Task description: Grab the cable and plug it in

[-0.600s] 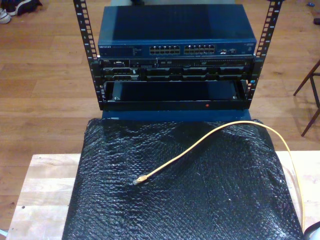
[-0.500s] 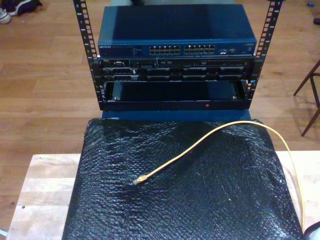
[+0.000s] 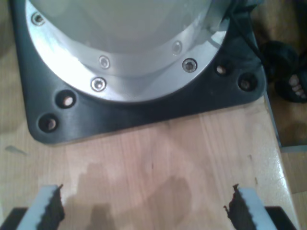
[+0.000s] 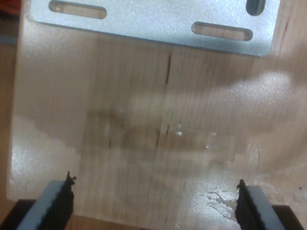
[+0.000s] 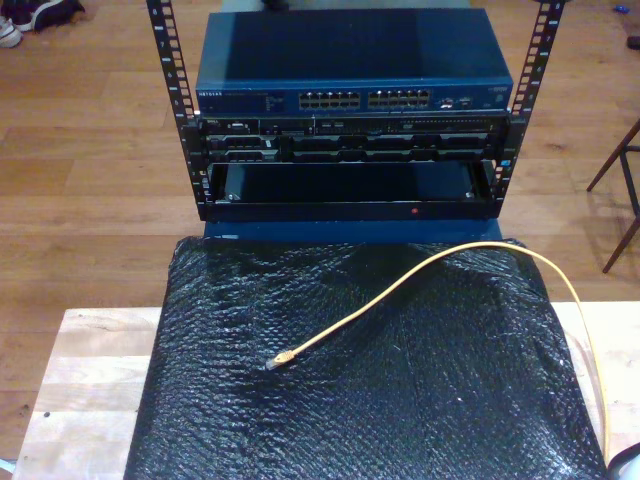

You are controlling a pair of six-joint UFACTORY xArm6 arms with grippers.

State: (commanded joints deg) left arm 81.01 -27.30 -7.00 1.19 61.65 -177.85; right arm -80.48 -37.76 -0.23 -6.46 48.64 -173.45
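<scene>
Our first gripper (image 3: 144,211) hangs with its jaws spread wide and nothing between them, over bare wood just beside a black base plate (image 3: 144,117) carrying a round silver flange (image 3: 120,57). Our second gripper (image 4: 154,206) is likewise wide apart and empty, above pale wood near a slotted metal plate (image 4: 153,21). In the exterior view, the cable (image 5: 400,290) lies on a black mat (image 5: 250,400), its plug (image 5: 281,360) near the mat's middle, curving off toward that view's right. Beyond stands a rack (image 5: 350,190) with a blue switch (image 5: 350,75) on top.
</scene>
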